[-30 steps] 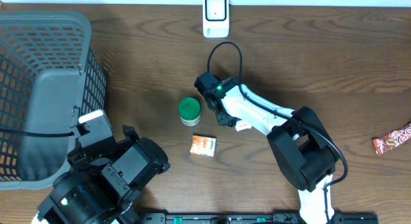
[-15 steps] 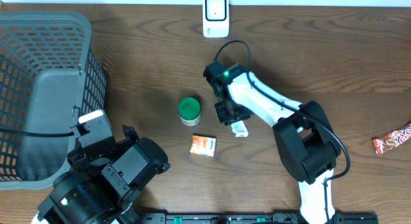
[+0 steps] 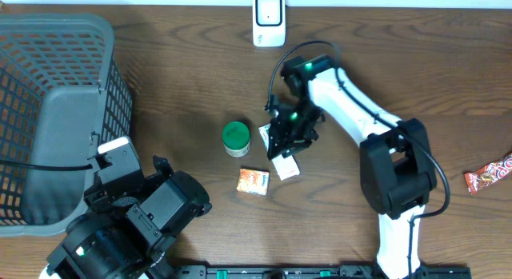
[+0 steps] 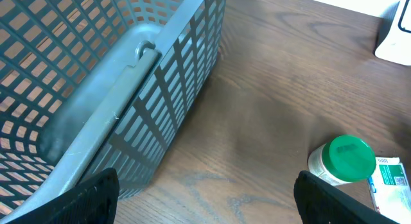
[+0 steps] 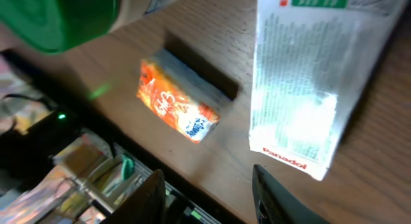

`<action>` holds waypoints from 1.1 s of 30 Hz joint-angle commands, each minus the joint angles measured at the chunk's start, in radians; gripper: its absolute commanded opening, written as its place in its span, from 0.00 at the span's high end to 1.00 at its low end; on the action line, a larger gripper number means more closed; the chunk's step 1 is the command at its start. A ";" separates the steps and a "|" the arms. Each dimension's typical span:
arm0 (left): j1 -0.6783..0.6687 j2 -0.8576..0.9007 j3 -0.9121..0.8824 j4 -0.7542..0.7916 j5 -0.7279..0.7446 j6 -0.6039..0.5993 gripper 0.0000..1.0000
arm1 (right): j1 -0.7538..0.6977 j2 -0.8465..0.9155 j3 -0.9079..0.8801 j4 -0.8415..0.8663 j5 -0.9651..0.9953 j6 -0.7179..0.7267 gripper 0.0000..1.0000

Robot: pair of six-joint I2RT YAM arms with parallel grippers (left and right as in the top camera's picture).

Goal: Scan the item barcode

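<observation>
A white and green Panadol box [image 3: 286,167] [image 5: 302,83] lies on the wooden table to the right of a green-lidded bottle [image 3: 235,138] [image 5: 58,18] and an orange packet [image 3: 253,181] [image 5: 176,102]. My right gripper [image 3: 285,141] [image 5: 212,199] hovers over the box's middle and hides part of it from above. Its jaws are open, nothing sits between them, and the box shows beyond the fingertips. The white scanner [image 3: 269,20] stands at the table's back edge. My left gripper [image 4: 215,205] is open and empty at the front left, looking toward the bottle [image 4: 341,161] and the box [image 4: 389,185].
A large grey mesh basket [image 3: 48,87] [image 4: 96,70] fills the left side, right beside the left arm [image 3: 136,223]. A red snack wrapper [image 3: 488,175] lies at the far right edge. A dark rail runs along the table's front edge.
The right arm swung its wrist back and to the right, and its gripper now points toward the front. The white box slid left, closer to the orange packet. The left arm stayed still.
</observation>
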 commanded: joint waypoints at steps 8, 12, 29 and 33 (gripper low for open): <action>0.000 0.000 -0.002 -0.005 -0.009 -0.012 0.15 | -0.040 0.006 -0.032 0.104 0.060 -0.054 0.01; 0.000 0.000 -0.002 -0.005 -0.009 -0.012 0.15 | -0.044 0.006 -0.116 0.206 0.034 -0.102 0.01; 0.000 0.000 -0.002 -0.005 -0.009 -0.012 0.15 | -0.048 0.006 -0.315 0.404 0.035 -0.086 0.82; 0.000 0.000 -0.002 -0.005 -0.009 -0.012 0.15 | -0.048 0.004 -0.303 0.404 0.066 -0.082 0.99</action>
